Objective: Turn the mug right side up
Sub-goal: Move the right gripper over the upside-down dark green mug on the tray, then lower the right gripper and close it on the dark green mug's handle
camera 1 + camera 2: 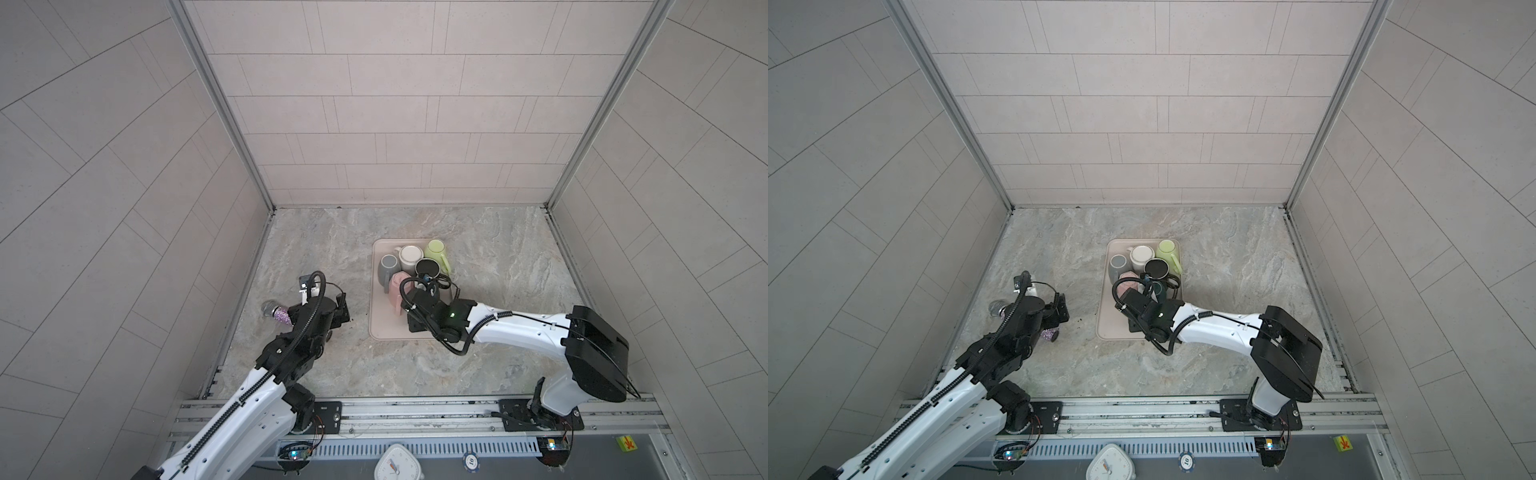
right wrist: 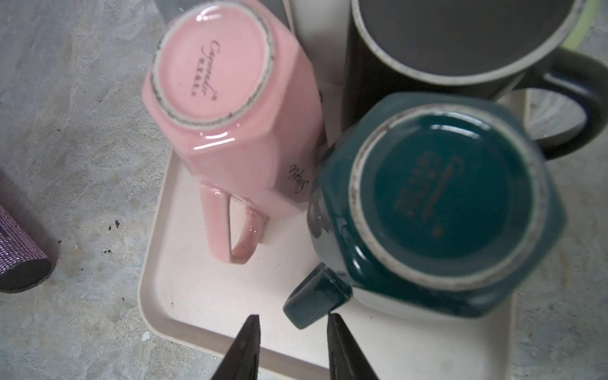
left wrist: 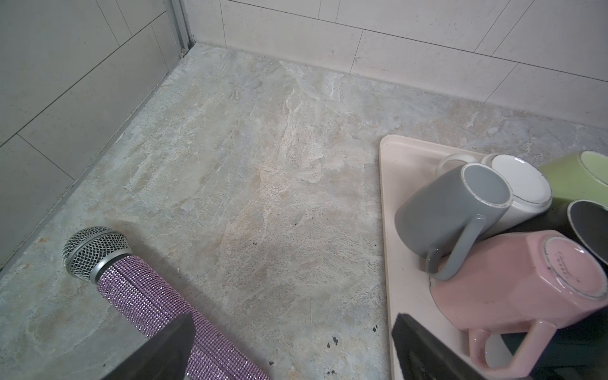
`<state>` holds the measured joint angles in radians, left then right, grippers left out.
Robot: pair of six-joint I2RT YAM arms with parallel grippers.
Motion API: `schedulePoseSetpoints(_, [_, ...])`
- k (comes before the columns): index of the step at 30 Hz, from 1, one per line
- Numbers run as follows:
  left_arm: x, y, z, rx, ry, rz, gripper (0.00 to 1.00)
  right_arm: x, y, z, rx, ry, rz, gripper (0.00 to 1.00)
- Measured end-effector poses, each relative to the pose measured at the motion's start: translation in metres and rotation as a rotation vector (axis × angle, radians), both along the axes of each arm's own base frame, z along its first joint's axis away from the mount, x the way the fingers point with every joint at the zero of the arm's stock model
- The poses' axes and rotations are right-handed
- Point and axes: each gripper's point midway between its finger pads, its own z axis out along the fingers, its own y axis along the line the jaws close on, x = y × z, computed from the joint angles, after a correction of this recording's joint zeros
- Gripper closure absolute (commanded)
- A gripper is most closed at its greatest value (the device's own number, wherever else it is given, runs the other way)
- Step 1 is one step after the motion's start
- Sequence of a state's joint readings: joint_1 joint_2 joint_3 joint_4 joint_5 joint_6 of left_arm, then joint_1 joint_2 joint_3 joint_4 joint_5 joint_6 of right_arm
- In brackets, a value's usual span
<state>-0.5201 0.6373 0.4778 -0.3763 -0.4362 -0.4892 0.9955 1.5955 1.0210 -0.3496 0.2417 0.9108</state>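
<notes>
1. Top view: the teal mug (image 1: 1159,289) is sitting upside down on the tray (image 1: 1105,324), under my right arm (image 1: 1217,328).
2. Left wrist: my left claw (image 3: 292,317) is hanging wide open, empty.
3. Right wrist: my right claw (image 2: 292,316) is gaping slightly beside the mug's handle (image 2: 312,304), gripping nothing.

Lab cell, shown by tiled walls (image 1: 407,104) and aluminium rail (image 1: 415,409).

Soft, even, rather dim light with no hard shadows.
In both top views the grey tiled walls (image 1: 83,166) bow outward toward the frame corners. In the right wrist view, small white glints sit on the glossy pink faceted ceramic mug (image 2: 230,108) and the dark teal faceted ceramic mug (image 2: 437,210), which is slightly out of focus. The purple rhinestone-covered microphone (image 3: 131,289) casts a faint shadow on the marbled stone tabletop (image 3: 263,164).
</notes>
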Motion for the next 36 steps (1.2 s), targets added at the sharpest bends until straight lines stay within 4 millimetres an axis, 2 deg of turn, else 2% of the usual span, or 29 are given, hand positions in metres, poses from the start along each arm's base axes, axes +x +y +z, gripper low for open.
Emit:
schedulePoseSetpoints(18, [-0.001, 0.001, 0.0, 0.002, -0.012, -0.004, 0.0, 0.002, -0.041, -0.005, -0.081, 0.019, -0.093, 0.67])
schedulePoseSetpoints(27, [-0.001, 0.001, 0.001, -0.001, -0.019, -0.005, 0.0, 0.009, -0.094, 0.0, -0.094, 0.024, -0.181, 0.66])
schedulePoseSetpoints(30, [-0.001, 0.001, 0.002, -0.003, -0.02, -0.005, 0.0, 0.008, -0.097, 0.006, -0.09, 0.011, -0.167, 0.62])
schedulePoseSetpoints(36, [-0.001, 0.001, 0.002, -0.003, -0.02, -0.005, 0.0, 0.004, -0.089, 0.009, -0.061, 0.032, -0.121, 0.62])
